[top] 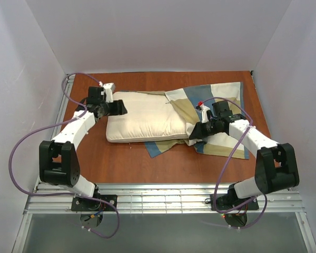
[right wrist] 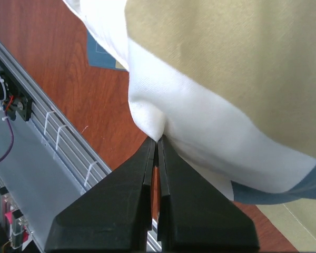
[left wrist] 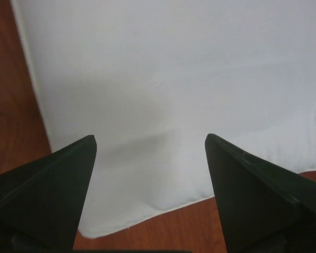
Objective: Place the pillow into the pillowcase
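The cream pillow (top: 142, 118) lies on the table, its right end inside the blue, tan and cream pillowcase (top: 221, 95). My left gripper (top: 121, 108) is open at the pillow's left end; in the left wrist view the pillow (left wrist: 174, 79) fills the space ahead of the open gripper (left wrist: 150, 141), with nothing between the fingers. My right gripper (top: 192, 133) is shut on a cream fold of the pillowcase (right wrist: 163, 105) at its opening edge, seen pinched at the gripper's tips (right wrist: 158, 141).
The brown table (top: 121, 163) extends around the cloth. A metal rail (top: 163, 197) runs along the near edge and also shows in the right wrist view (right wrist: 58, 142). White walls enclose the sides and back.
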You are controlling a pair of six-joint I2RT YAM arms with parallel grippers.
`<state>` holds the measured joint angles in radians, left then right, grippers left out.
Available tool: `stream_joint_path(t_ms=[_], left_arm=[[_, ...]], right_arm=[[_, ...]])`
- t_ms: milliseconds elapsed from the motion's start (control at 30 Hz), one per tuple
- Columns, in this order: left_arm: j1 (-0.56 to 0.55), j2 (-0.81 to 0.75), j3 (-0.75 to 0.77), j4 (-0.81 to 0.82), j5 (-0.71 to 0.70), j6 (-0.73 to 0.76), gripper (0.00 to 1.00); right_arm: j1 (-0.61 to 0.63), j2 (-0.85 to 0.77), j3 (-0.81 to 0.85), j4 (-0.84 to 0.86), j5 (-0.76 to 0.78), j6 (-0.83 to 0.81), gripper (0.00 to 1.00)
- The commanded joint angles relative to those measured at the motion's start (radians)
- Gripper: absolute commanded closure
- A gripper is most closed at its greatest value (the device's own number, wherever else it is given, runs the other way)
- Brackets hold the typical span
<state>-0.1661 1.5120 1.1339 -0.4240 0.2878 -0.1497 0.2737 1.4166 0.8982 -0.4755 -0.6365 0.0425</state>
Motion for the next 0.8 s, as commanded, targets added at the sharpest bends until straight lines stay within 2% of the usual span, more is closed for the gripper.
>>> stream_joint_path(t_ms=[0,67,100,167,200,233,300,333,467,600,767], left_arm=[[0.088,0.022,-0.046,-0.117,-0.058,-0.028,0.2],[0.099,0.016,-0.069,-0.111,0.009,0.01,0.17],[0.094,-0.043,-0.085,-0.084,0.054,0.036,0.11],[0.028,-0.131,-0.152,0.027,0.172,0.183,0.09],[-0.013,-0.169,-0.178,0.06,0.186,0.255,0.08],[-0.098,-0.23,-0.201,0.085,0.177,0.409,0.07],[-0.171,-0.26,-0.27,0.163,0.137,0.554,0.06],[-0.237,-0.25,-0.285,0.189,0.105,0.675,0.06],[-0.364,-0.146,-0.332,0.388,-0.031,0.852,0.05],[-0.458,-0.023,-0.385,0.563,-0.146,0.99,0.04],[-0.497,0.137,-0.408,0.785,-0.275,1.085,0.04]], right_arm=[[0.002,0.038,0.082,-0.035,0.017,-0.024,0.99],[0.004,0.061,0.134,-0.031,0.017,-0.006,0.99],[0.004,0.071,0.149,-0.011,0.008,0.003,0.99],[0.004,0.106,0.188,0.015,-0.027,0.043,0.99],[0.005,0.132,0.2,0.027,-0.037,0.057,0.99],[0.005,0.146,0.211,0.052,-0.048,0.075,0.99],[0.007,0.186,0.249,0.063,-0.045,0.082,0.99],[0.005,0.196,0.263,0.072,-0.042,0.082,0.99],[0.005,0.212,0.292,0.115,-0.038,0.097,0.99],[0.007,0.211,0.326,0.117,-0.028,0.102,0.99],[0.013,0.226,0.314,0.12,-0.049,0.102,0.99]])
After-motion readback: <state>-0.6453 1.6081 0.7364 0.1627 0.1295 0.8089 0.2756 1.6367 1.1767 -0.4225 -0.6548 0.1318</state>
